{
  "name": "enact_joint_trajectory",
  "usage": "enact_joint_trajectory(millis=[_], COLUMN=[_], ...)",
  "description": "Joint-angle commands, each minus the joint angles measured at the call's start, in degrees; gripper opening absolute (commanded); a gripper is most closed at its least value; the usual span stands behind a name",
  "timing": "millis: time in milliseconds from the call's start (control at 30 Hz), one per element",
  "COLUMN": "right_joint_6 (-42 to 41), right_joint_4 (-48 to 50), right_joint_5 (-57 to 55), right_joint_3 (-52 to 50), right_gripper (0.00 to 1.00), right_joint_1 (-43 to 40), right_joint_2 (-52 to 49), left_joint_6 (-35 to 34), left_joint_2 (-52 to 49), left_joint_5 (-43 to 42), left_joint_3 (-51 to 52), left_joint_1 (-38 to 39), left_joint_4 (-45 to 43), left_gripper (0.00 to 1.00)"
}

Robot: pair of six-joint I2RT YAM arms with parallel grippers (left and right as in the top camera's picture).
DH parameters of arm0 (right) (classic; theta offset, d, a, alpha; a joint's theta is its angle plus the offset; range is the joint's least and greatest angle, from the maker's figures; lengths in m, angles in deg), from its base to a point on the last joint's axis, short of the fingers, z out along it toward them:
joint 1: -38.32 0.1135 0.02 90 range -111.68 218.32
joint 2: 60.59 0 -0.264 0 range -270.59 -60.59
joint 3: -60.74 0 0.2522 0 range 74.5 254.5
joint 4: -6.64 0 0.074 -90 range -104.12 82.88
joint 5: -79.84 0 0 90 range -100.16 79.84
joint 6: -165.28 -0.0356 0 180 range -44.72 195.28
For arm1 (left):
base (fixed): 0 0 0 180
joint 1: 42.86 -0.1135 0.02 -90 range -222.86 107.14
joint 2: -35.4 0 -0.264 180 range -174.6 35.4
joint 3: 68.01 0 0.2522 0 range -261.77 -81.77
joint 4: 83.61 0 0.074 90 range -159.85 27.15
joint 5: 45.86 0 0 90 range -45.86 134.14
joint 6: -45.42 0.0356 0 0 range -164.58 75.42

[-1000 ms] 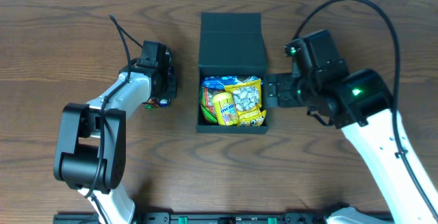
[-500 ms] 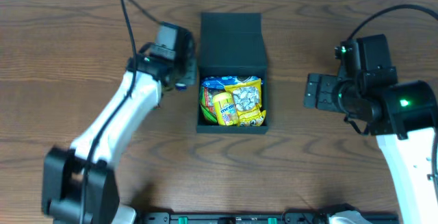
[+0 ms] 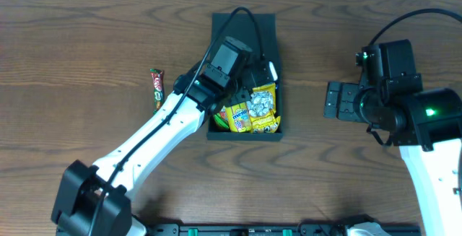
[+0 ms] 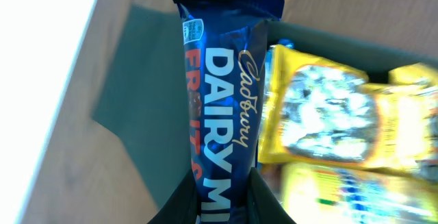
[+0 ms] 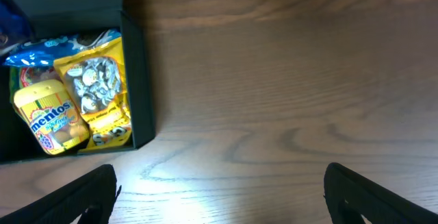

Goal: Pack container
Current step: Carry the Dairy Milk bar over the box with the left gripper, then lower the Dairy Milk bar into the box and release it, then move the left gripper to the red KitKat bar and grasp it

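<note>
Blue foil chocolate bar (image 4: 222,94) clamped in left gripper (image 4: 222,200); lower flat into far half of dark teal-green square container (image 3: 245,136), then release.

You see the left gripper (image 3: 254,79) over the open container (image 3: 245,136). The right gripper (image 3: 329,100) sits well apart at its 3 o'clock, and a snack bar (image 3: 157,88) lies at 9.

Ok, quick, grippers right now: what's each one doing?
Left gripper: closed on a Dairy Milk bar, over the container.
Right gripper: open, empty.
</note>
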Motion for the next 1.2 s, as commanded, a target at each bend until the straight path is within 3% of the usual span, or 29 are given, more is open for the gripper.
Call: enact_joint_trajectory(millis=[0,167,533,567,600,633,733,933,1000,1067,1167], right_joint_6=[1.16,1.18,1.16,1.16,1.16,1.16,1.16,1.14,1.14,1.14,1.16], right_joint_4=[0.13,0.68,0.85,0.85,0.85,0.83,0.85,0.33,0.37,0.22,-0.46], right_joint_5=[-2.19,-2.4,-2.36,-2.36,-2.36,-2.36,-2.36,-1.86,-1.25,-1.25,-0.76], right_joint_3=[0.42,0.42,0.42,0.42,0.42,0.42,0.42,0.42,0.42,0.42,0.42], right_gripper=[0.96,0.97,0.98,0.99,0.99,0.99,0.99,0.99,0.99,0.99,0.99], right_joint_1=[-0.42,-0.42,-0.42,-0.42,-0.42,-0.42,-0.42,-0.42,-0.42,-0.42,-0.42], right_joint_2=[0.9,0.9,0.9,0.9,0.9,0.9,0.9,0.9,0.9,0.9,0.9], left_joint_6=[10.4,18.25,22.77,22.64,22.45,21.38,17.66,0.0,-10.88,-18.99,-40.11], left_joint_2=[-2.36,-5.62,-9.27,-9.57,-9.62,-9.64,-9.6,-8.09,-5.6,-3.74,-0.17], left_joint_5=[-0.72,-2.8,-5.57,-5.4,-5.4,-5.33,-2.47,17.81,27.69,32.5,30.95], left_joint_3=[-0.22,-0.22,-0.22,-0.22,-0.22,-0.22,-0.22,-0.33,-0.35,-0.35,-0.35], left_joint_1=[-1.55,-1.95,-2.01,-2.03,-2.03,-2.03,-2.29,-2.36,-3.04,-4.61,-11.21], left_joint_4=[-2.1,-2.71,-2.16,-2.34,-2.27,-2.36,-3.5,-6.62,-5.79,-3.54,6.71], left_gripper=[0.06,0.06,0.06,0.24,0.48,0.96,0.95,0.95,0.95,0.95,0.95])
